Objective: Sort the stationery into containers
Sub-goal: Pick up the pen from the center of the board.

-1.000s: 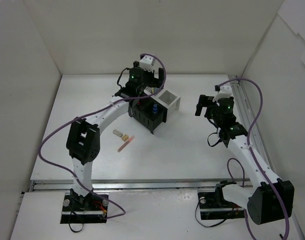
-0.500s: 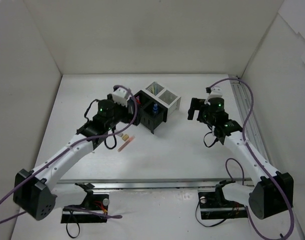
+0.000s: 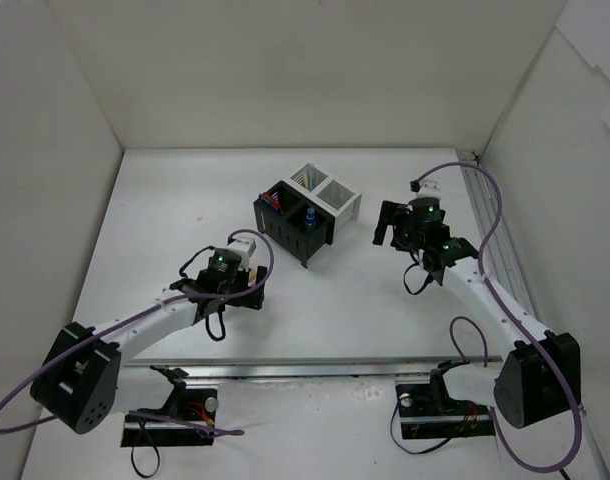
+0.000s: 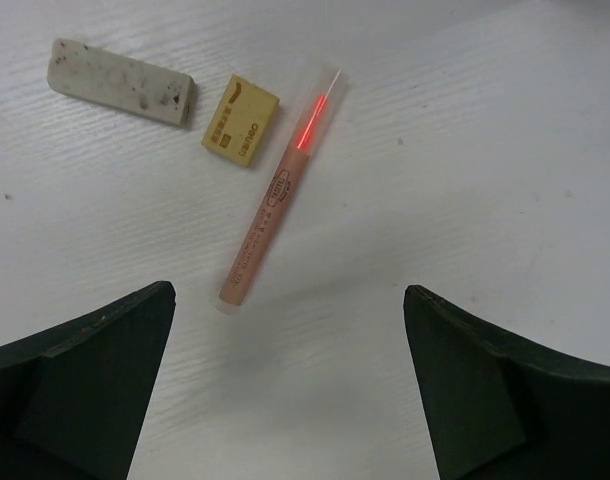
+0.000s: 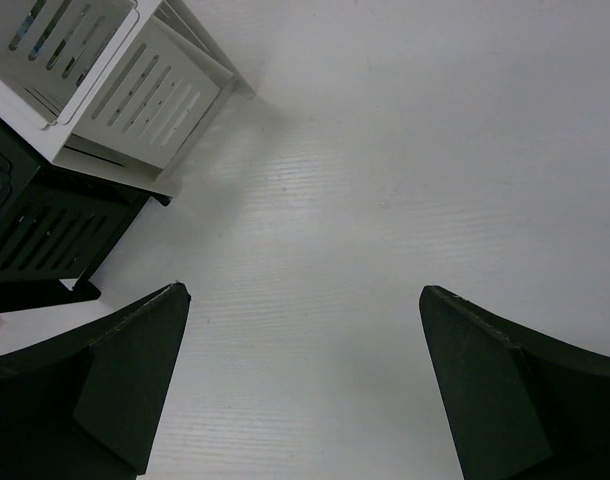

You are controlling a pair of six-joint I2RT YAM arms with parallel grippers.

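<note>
One pink pen [image 4: 275, 196] lies flat on the table [image 3: 385, 310], its clear-capped end showing a red core. Two erasers lie beside it: a small yellow eraser [image 4: 241, 133] just beside the capped end, and a long speckled eraser [image 4: 120, 82] a little further out, with a narrow gap between the two. These three are the only loose pieces seen on the table, and they sit well apart from the bins.

The left gripper [image 4: 295, 400] hangs directly above the pen with its two fingers spread wide. It grips nothing, and the pen lies on the table below the gap, closer to the finger at the left of that view.

The block of four bins [image 3: 285, 232] stands toward the back of the table, two black on the near side and two white behind. One black bin holds one blue-capped bottle [image 3: 311, 214]. The other black bin shows something red and one white bin shows thin coloured pieces, all too small to count.

The right gripper [image 5: 305, 400] hovers over bare table just to the right of the bins, its jaws as wide apart as the left one's, and it holds nothing.
</note>
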